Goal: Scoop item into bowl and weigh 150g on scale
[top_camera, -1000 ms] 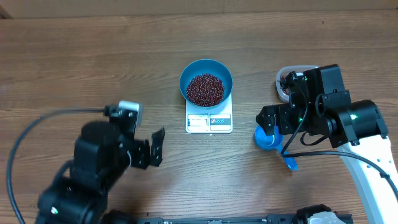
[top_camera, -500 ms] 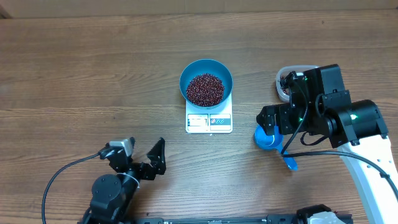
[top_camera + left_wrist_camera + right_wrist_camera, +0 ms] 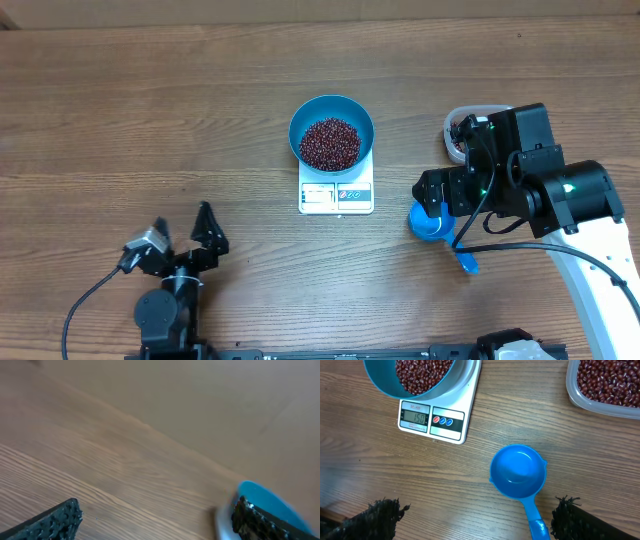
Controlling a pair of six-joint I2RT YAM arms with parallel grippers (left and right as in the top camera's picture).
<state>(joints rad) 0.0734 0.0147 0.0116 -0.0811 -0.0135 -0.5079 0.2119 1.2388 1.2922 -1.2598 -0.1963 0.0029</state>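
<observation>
My left gripper (image 3: 180,228) low at near-left of table (image 3: 150,100), fingers spread wide, empty, well apart from scale (image 3: 336,197). Centre: beans (image 3: 330,143) heaped in bowl (image 3: 297,122), bowl on scale, display reads 150. Right: my right gripper (image 3: 472,520) spread, empty, over scoop (image 3: 517,471) lying on table; tub (image 3: 580,397) of beans beyond

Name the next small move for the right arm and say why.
Probably lift the right gripper away and stop scooping. The scale reads 150 with the bowl of beans on it, and the scoop lies empty on the table below the open gripper.
</observation>
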